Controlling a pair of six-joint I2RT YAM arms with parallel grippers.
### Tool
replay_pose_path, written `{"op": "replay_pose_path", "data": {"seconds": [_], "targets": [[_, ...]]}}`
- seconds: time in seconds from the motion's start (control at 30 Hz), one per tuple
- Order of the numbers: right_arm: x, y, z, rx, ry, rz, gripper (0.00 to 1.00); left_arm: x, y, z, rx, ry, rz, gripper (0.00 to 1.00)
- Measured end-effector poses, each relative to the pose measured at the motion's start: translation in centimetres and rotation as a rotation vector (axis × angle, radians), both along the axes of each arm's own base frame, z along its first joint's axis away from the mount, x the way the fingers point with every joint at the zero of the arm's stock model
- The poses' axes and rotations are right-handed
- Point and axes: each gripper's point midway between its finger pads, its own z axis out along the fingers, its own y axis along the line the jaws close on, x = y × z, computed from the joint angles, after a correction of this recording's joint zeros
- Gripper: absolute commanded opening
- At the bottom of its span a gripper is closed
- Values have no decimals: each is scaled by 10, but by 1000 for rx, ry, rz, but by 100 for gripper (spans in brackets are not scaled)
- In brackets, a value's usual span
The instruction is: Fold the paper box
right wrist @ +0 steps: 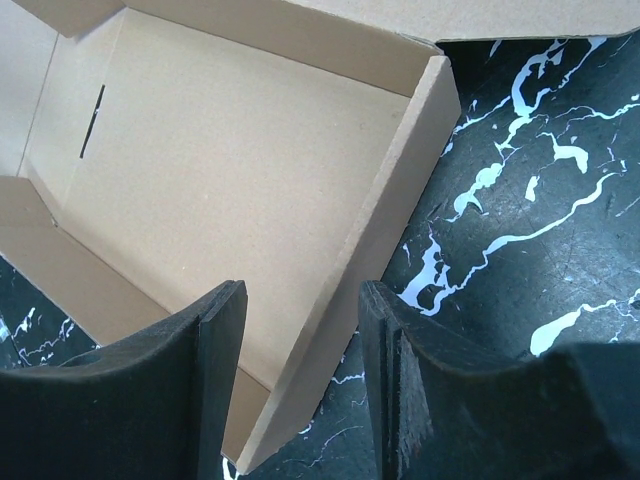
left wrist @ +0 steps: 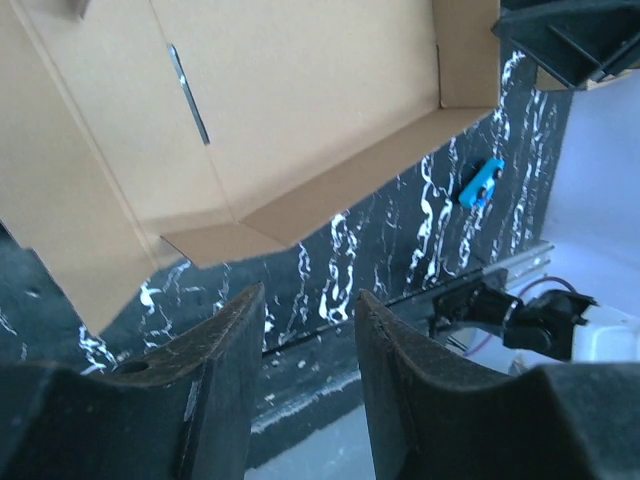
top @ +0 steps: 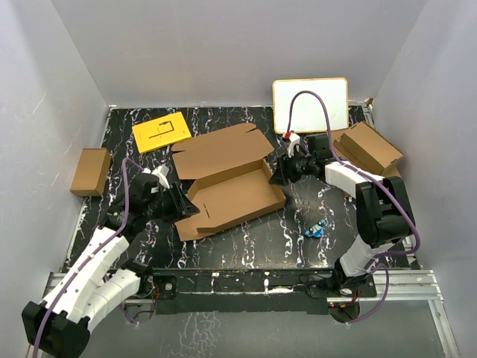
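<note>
Okay, nearest the arm bases, the left tool (left wrist: 308, 300) is released, jaws apart with nothing between them, just off the left end of the large plain brown corrugated cardboard paper box (top: 231, 198). That box lies open-faced in the middle of the black white-veined table (top: 246, 250). Its long walls are up and its lid panel is spread flat on the far side.

The box's left end flap (left wrist: 225, 243) looks low, so my read is that end is next. Come in square, catch the flap near its crease and lift it slowly.

At the box's right end, the right tool (right wrist: 303, 295) is released too. The short end wall (right wrist: 400, 190) shows in its gap, but I can't tell whether it is truly between the pads. Best it braces that wall so the box doesn't skid.

Beyond the box's far-left corner, a flat yellow card (top: 159, 133) lies clear of the work.
</note>
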Motion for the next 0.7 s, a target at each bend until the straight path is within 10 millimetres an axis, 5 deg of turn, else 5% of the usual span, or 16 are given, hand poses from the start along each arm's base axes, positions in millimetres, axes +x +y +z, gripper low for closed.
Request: {"op": "replay_pose_path", "data": {"seconds": [0.3, 0.7], "targets": [[0, 0, 0, -2, -7, 6, 52, -25, -13, 2, -83, 94, -17, 36], [0, 0, 0, -3, -8, 6, 52, -44, -27, -49, -26, 230, -67, 11]]}}
